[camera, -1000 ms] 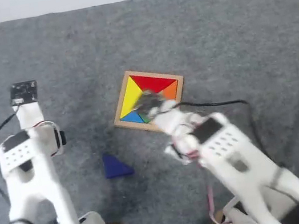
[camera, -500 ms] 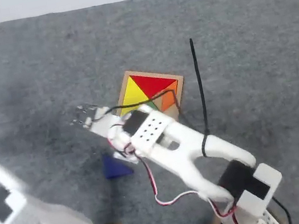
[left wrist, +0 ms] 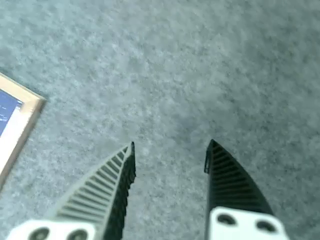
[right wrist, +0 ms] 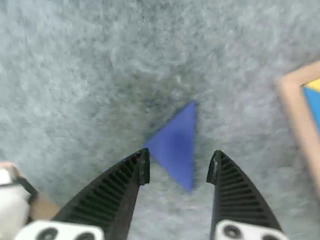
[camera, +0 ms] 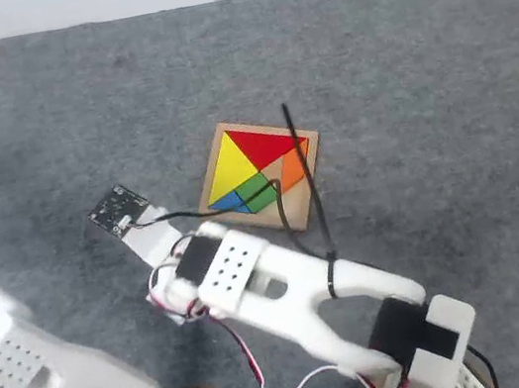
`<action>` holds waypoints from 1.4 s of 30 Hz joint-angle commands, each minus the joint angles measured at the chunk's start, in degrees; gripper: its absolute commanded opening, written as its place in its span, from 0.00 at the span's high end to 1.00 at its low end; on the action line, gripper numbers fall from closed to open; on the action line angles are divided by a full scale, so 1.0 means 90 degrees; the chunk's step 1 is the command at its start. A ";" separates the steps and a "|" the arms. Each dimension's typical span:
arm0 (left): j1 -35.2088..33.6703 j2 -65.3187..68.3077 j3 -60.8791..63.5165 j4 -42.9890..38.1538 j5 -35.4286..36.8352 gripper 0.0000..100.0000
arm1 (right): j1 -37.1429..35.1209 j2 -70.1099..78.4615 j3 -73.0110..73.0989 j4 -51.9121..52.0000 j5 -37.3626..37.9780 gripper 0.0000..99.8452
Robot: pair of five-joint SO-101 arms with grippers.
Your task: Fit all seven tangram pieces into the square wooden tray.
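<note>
The square wooden tray (camera: 211,172) lies mid-table with yellow (camera: 230,167), red (camera: 266,143), orange (camera: 296,160), green (camera: 257,192) and small blue pieces in it. A loose blue triangle (right wrist: 176,142) lies flat on the grey carpet. My right gripper (right wrist: 179,154) hangs open just above it, one finger on each side of its near corner. In the high view the right arm (camera: 254,275) stretches left of the tray and covers that triangle. My left gripper (left wrist: 171,145) is open over bare carpet, holding nothing. The left arm (camera: 28,365) sits at the lower left.
A black cable (camera: 303,166) from the right arm crosses the tray's right side. A corner of the tray (right wrist: 295,107) shows beside the right gripper, and a wooden frame corner (left wrist: 22,117) beside the left gripper. Grey carpet covers the table.
The right arm swung from over the tray out to the left and is now over the blue triangle. The left arm drew back toward the lower left corner.
</note>
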 commanded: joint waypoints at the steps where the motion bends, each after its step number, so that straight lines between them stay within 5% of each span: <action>1: -0.0225 0.0020 -0.0650 0.0059 0.0059 0.78 | -0.0210 0.0015 -0.0039 -0.0190 -0.1055 0.79; 20: -0.0293 0.0059 -0.0952 0.0283 0.0059 0.78 | -0.0278 0.1773 -0.1700 0.0581 -0.1153 0.79; 27: -0.0293 0.0059 -0.0952 0.0283 0.0059 0.78 | -0.0327 0.1871 -0.1690 0.0640 -0.1192 0.63; 42: -0.0293 0.0059 -0.0923 0.0293 0.0059 0.78 | -0.0298 0.2984 -0.2784 0.1079 -0.1153 0.74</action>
